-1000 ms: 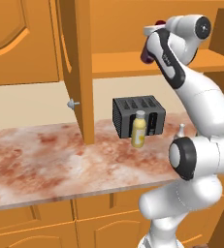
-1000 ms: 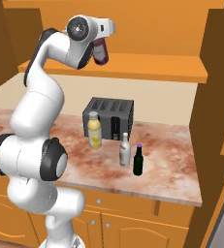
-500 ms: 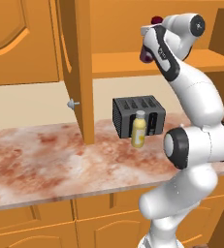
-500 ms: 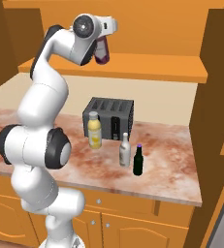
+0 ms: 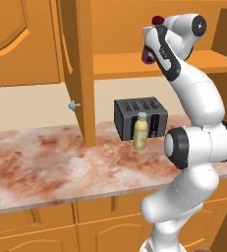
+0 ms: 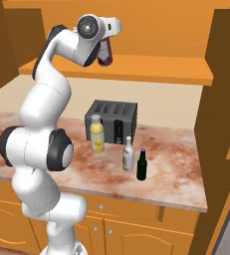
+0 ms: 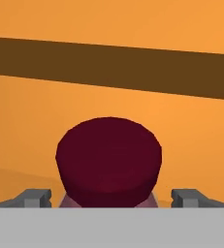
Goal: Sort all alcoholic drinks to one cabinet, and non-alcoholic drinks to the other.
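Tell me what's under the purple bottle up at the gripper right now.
The purple bottle hangs in the air, held by the gripper, fingers either side of its cap. The bottle's base shows beside the arm in the left base view.

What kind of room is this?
It looks like a kitchen, though a computer-drawn one. There is a toaster on a marble counter, wooden cabinets above and below, and drink bottles standing beside the toaster.

The white arm rises from its base, bends at the dark elbow joints and reaches high and forward. Its tool (image 7: 111, 196) holds the purple bottle, fingertips (image 7: 35, 197) set well apart.
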